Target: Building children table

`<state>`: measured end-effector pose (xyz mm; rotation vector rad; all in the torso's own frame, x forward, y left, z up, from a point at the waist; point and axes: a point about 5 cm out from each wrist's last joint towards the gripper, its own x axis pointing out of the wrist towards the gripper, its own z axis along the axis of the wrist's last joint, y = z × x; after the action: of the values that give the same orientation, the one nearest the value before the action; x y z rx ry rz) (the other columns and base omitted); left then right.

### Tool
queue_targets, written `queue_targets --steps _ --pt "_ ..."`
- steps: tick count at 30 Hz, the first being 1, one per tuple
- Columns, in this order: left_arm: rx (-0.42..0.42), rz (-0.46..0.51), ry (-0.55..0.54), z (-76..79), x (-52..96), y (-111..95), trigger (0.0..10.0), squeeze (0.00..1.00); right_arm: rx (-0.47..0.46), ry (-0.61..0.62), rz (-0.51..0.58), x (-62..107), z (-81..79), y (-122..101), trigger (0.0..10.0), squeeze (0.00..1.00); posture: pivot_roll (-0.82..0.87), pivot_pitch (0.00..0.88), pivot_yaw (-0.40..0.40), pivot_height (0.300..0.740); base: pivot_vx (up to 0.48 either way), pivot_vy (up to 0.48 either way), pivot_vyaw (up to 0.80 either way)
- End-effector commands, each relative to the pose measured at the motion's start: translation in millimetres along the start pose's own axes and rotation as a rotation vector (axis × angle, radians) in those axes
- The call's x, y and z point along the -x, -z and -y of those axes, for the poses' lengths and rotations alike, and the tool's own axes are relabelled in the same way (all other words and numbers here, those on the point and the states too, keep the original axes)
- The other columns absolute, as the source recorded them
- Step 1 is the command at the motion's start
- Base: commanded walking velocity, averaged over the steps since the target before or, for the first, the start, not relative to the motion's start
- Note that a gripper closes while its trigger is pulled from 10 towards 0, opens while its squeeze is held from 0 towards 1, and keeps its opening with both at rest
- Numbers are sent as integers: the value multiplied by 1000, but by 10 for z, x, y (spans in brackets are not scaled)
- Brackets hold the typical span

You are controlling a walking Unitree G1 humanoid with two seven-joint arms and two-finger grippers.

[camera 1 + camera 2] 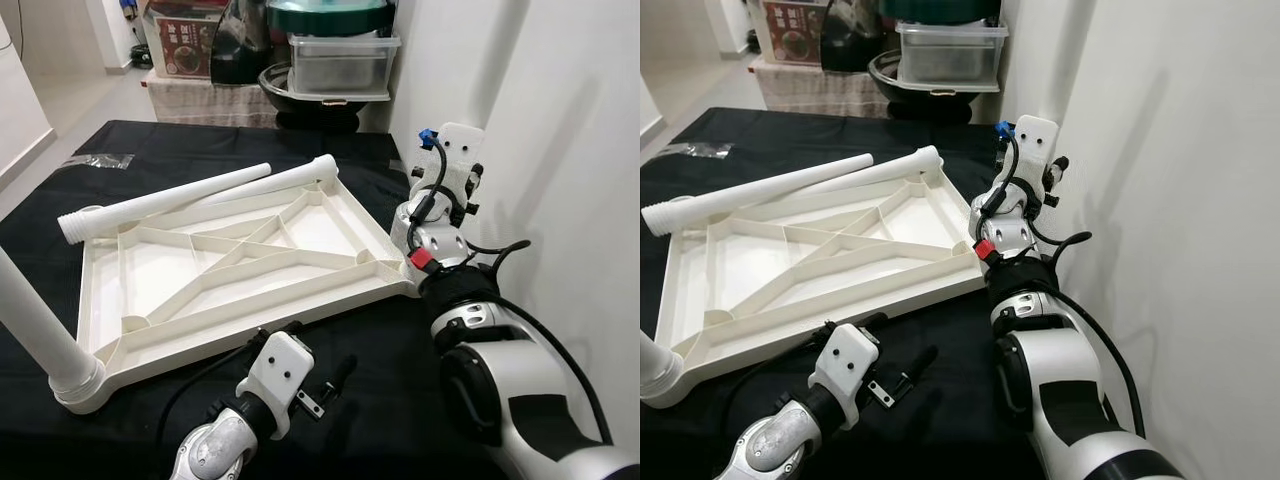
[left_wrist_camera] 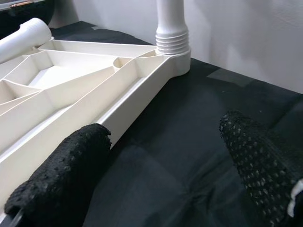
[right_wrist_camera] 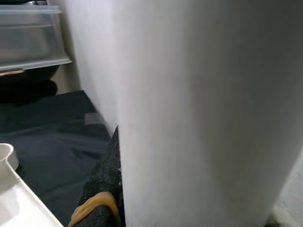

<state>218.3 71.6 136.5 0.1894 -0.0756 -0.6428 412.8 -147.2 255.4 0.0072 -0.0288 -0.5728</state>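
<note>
Lying upside down on the black tabletop (image 1: 380, 420), the white table frame (image 1: 240, 260) stretches left to right. Right pincer (image 3: 102, 198) grips a white leg (image 3: 189, 109) at its right corner; left pincer (image 2: 161, 175) gapes open just near-side.

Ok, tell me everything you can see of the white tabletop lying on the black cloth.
The tabletop is cream-white plastic, lying upside down and flat on the black cloth, so its crossing ribs and raised rim face up. One leg stands screwed into the near left corner socket. Two loose legs lie across its far edge. The left claw sits open at its near edge, one finger against the rim. The right arm is by its right corner.
</note>
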Motion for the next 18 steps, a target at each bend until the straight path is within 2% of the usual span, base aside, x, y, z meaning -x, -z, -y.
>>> queue_targets --steps 1,17,18 --pt "8 -16 5 25 5 44 10000 0 110 13 -178 29 62 466 10000 0 44 85 -65 740 0 0 0" --pt "9 -20 10 35 8 46 10000 0 81 -7 -121 49 9 403 10000 0 46 87 -65 740 0 0 0" --pt "9 -20 11 35 8 47 10000 0 73 -35 -128 54 -9 408 10000 0 45 87 -67 740 0 0 0"
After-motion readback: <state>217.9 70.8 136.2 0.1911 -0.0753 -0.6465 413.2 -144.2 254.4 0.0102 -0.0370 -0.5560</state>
